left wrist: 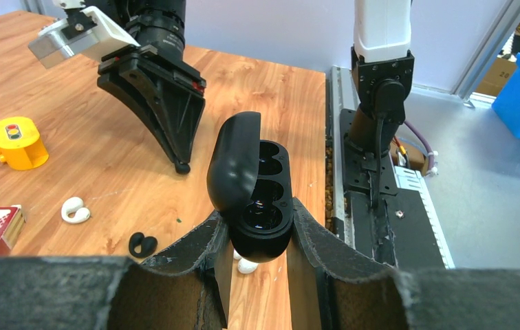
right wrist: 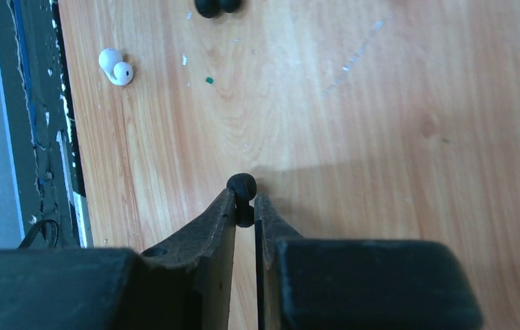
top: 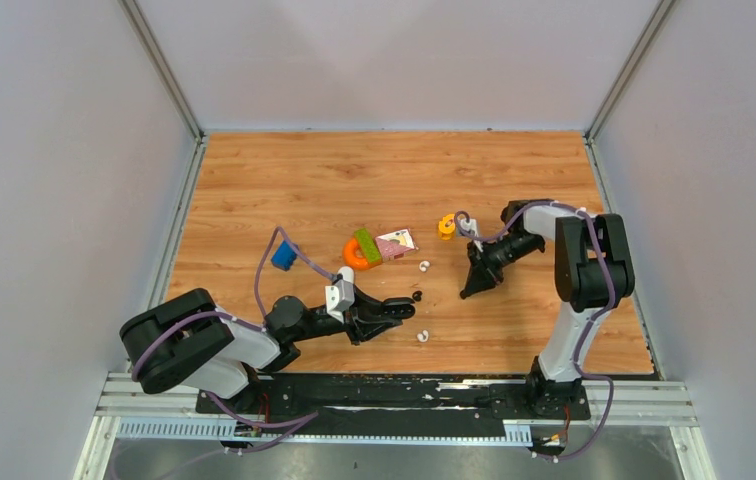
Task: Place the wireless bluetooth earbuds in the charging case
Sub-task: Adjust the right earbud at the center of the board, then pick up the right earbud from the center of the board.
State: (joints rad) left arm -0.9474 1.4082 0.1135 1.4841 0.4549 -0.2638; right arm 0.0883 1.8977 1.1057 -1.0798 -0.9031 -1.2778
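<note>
My left gripper (top: pixel 404 309) is shut on an open black charging case (left wrist: pixel 263 206). The case's lid stands up on its left, and its two wells are empty. My right gripper (top: pixel 471 290) is shut on a black earbud (right wrist: pixel 242 187) pinched at its fingertips just above the table. It also shows in the left wrist view (left wrist: pixel 182 166), beyond the case. Another black earbud (top: pixel 417 295) lies between the grippers. One white earbud (top: pixel 424 266) lies farther back. Another white earbud (top: pixel 422 337) lies near the front, partly under the case in the left wrist view (left wrist: pixel 246 265).
An orange ring (top: pixel 357 252) with a green block (top: pixel 368 245) and a patterned card box (top: pixel 395 243) lie behind the left gripper. A blue block (top: pixel 283 255) is to the left. A yellow toy (top: pixel 446 226) sits by the right arm's wrist.
</note>
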